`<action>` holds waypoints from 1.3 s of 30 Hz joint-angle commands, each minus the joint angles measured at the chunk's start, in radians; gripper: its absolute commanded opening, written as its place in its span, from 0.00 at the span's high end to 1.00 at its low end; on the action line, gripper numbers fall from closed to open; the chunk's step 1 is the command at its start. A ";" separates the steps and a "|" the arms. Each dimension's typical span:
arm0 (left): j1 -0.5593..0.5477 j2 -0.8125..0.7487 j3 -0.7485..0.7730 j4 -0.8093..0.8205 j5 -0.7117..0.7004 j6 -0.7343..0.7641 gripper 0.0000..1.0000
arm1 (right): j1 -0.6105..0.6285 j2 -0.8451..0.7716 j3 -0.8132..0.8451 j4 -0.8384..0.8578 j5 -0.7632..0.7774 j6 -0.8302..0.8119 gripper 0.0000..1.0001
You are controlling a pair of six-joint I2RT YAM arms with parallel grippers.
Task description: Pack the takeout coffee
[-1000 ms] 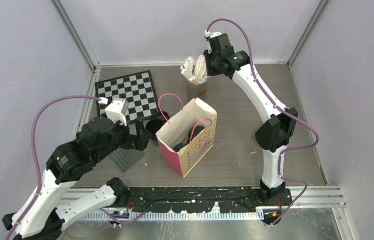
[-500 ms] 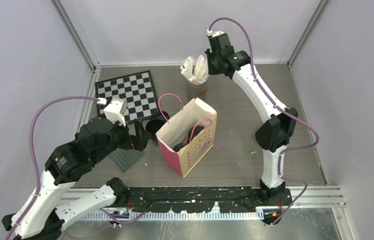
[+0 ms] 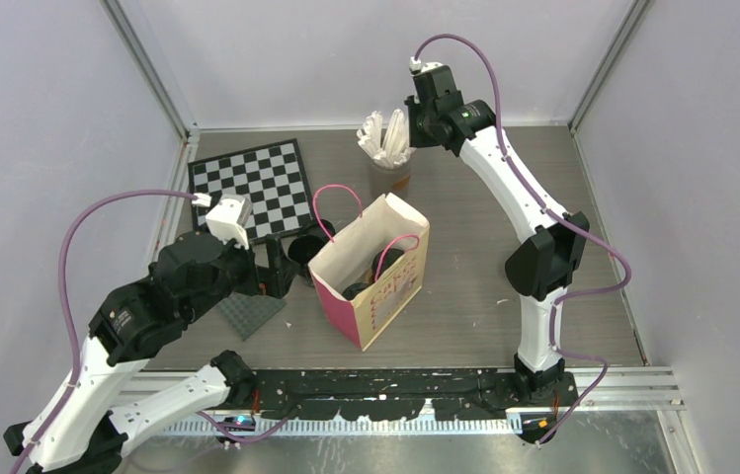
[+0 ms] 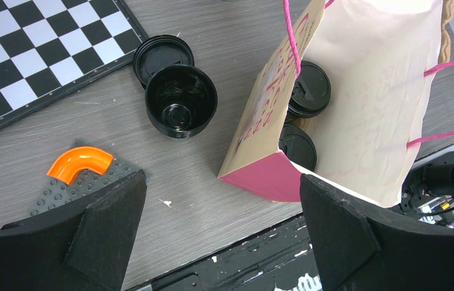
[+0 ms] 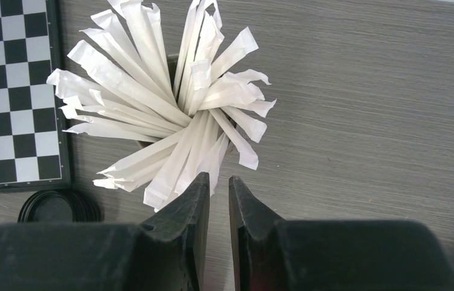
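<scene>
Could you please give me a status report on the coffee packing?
Left gripper open by pink bag. Right gripper nearly closed at wrapped sticks, grip unclear. Two lidded cups in bag; third cup outside, lid off beside it.

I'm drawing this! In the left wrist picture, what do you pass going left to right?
You pass the orange curved plastic piece → open black disposable cup without a lid → tall pink paper bag.

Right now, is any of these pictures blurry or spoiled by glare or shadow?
Top external view: even, soft light, sharp, hardly any shadows around the pink bag. Left wrist view: small glints inside the open black cup, otherwise clear. Right wrist view: white wrapped sticks bright yet crisp.
</scene>
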 commanded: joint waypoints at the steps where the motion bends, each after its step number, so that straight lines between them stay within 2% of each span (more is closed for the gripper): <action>1: -0.003 -0.008 0.009 0.018 -0.005 0.002 0.00 | 0.003 0.007 0.041 0.029 -0.021 0.034 0.76; 19: -0.003 -0.007 0.005 0.019 -0.007 0.007 0.00 | 0.010 0.066 0.101 -0.035 0.014 0.051 0.77; 21: -0.003 -0.006 0.003 0.019 -0.007 0.008 0.00 | 0.010 0.066 0.103 -0.035 0.014 0.048 0.82; 24: -0.003 -0.006 0.005 0.022 -0.007 0.009 0.00 | 0.010 0.060 0.105 -0.036 0.016 0.034 0.99; 32: -0.004 -0.001 0.011 0.024 -0.016 0.019 0.00 | 0.008 -0.014 0.228 -0.174 0.033 -0.012 1.00; 39: -0.004 -0.014 0.002 0.028 -0.025 0.010 0.00 | 0.008 -0.149 0.235 -0.254 0.026 -0.045 1.00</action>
